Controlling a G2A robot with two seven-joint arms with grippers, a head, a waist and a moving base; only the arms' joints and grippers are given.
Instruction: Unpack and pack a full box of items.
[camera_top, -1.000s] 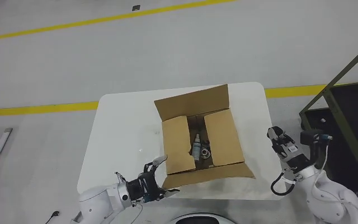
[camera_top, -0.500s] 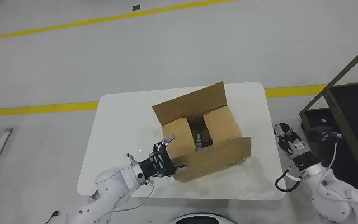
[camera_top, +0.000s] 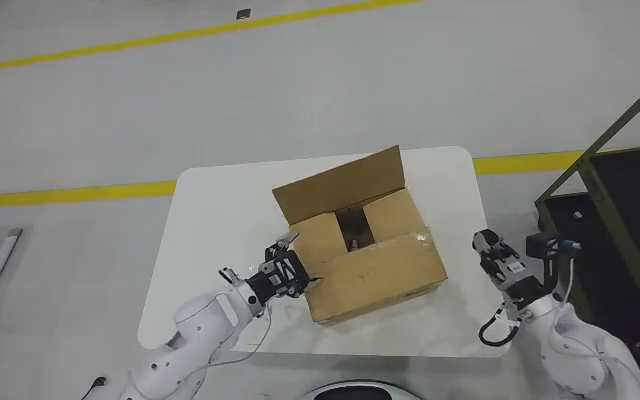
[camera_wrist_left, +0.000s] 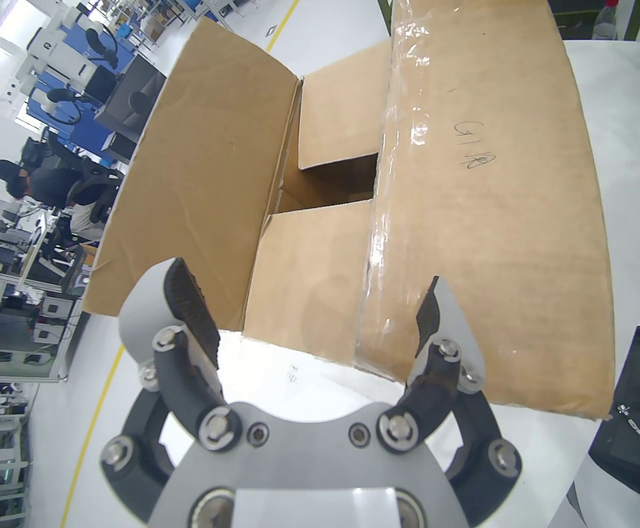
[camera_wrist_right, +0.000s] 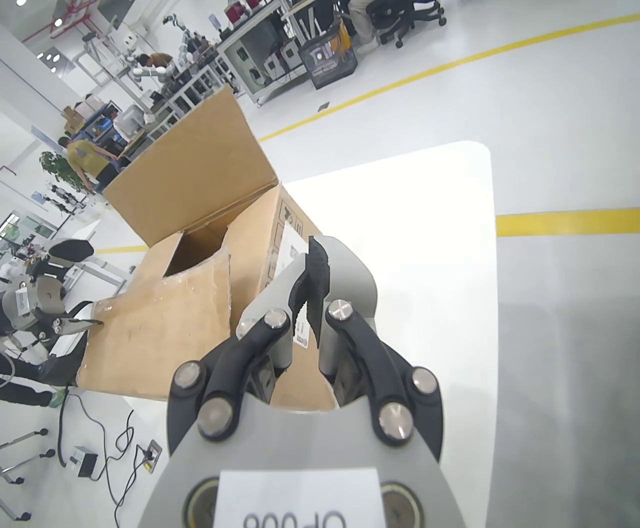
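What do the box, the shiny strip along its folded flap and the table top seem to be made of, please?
The box looks like brown cardboard: matte, with creased folds and raw cut edges. The strip is probably clear plastic packing tape: glossy, wrinkled, catching glints. The table top is smooth, white and faintly reflective. It may be laminate or painted board, but the look leaves that open.
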